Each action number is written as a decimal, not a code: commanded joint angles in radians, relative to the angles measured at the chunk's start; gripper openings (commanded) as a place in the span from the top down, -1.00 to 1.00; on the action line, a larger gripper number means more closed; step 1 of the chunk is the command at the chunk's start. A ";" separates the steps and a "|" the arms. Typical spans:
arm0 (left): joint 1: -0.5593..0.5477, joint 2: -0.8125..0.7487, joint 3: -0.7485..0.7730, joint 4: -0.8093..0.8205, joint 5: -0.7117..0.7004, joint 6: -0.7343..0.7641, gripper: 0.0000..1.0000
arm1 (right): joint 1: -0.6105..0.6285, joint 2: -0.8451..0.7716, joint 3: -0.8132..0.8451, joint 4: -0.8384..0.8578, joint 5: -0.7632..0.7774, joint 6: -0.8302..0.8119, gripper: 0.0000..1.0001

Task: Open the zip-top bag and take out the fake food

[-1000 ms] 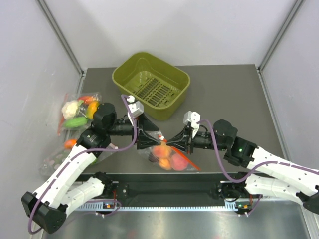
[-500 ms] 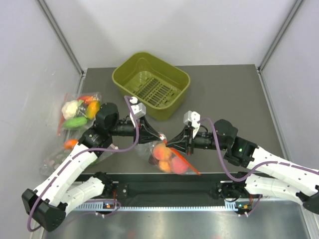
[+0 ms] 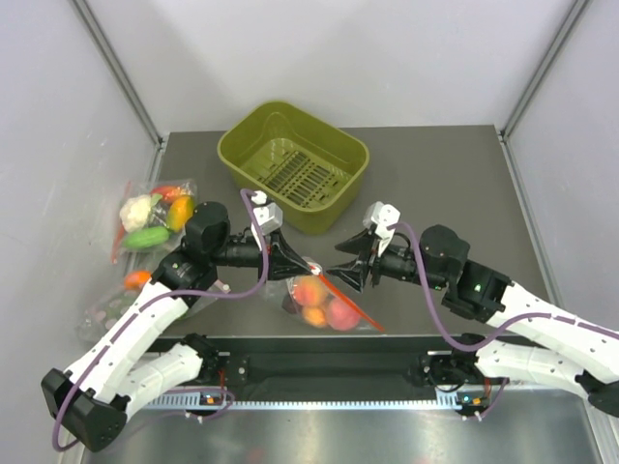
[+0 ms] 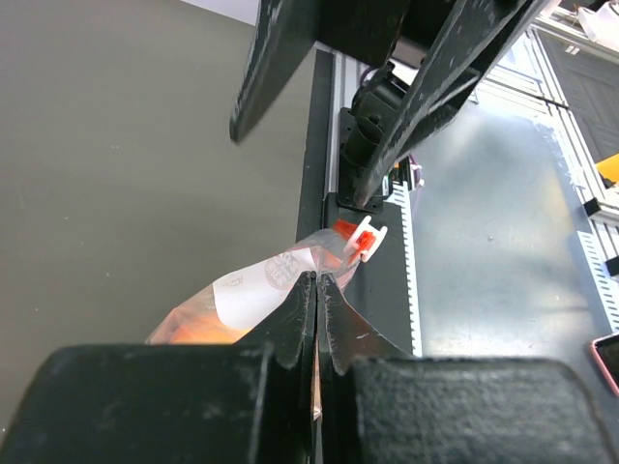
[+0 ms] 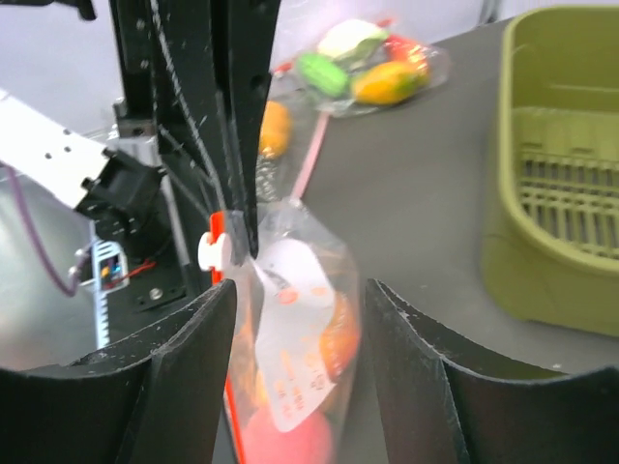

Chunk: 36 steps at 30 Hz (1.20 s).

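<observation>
So the left claw [image 3: 302, 265] is pressed together on the top edge of the zip-top bag [image 3: 324, 302]. In the left wrist view the two fingers [image 4: 295, 319] meet flat with only a thin sliver of clear plastic caught between them. The bag hangs down from that pinch at about 6 o'clock on the surface [image 3: 435, 174], close to the near edge. I can't tell whether its bottom actually rests on anything.

The right claw [image 3: 346, 274] is spread, sitting just at 3 o'clock of the bag. From its own camera the fingers [image 5: 193, 358] stand wide on either side of the view, with the bag [image 5: 295, 319] ahead of them and not gripped. The little white slider [image 5: 211, 249] sits on the orange-red zip strip [image 5: 229, 387], right next to where the left claw bites.

The fake food [image 3: 311, 290] is inside the bag, and the round orange-pink fruits bunch together in the lower part.

The green basket [image 3: 295, 174] is at 12 o'clock of the bag, well apart. A veggie bag [image 3: 150, 217] lies off at 9 o'clock by the left edge.
</observation>
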 commanded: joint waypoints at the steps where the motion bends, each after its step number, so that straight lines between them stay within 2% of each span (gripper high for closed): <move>1: -0.004 -0.004 -0.001 0.039 -0.008 -0.002 1.00 | 0.004 -0.001 0.076 -0.009 0.064 -0.069 -0.12; 11: -0.004 0.031 0.011 -0.009 -0.104 0.008 1.00 | 0.070 0.073 0.094 0.050 0.006 -0.135 -0.13; 26: -0.004 0.031 0.008 -0.004 -0.083 -0.002 1.00 | 0.095 0.157 0.120 0.060 0.023 -0.160 -0.13; 27: -0.004 0.031 0.008 -0.004 -0.083 -0.002 1.00 | 0.093 0.157 0.120 0.060 0.029 -0.161 -0.12; 30: -0.006 0.029 0.008 -0.004 -0.083 -0.003 1.00 | 0.095 0.156 0.122 0.060 0.041 -0.169 0.09; 36: -0.009 0.034 0.007 -0.004 -0.078 -0.005 1.00 | 0.095 0.147 0.119 0.086 0.049 -0.175 0.13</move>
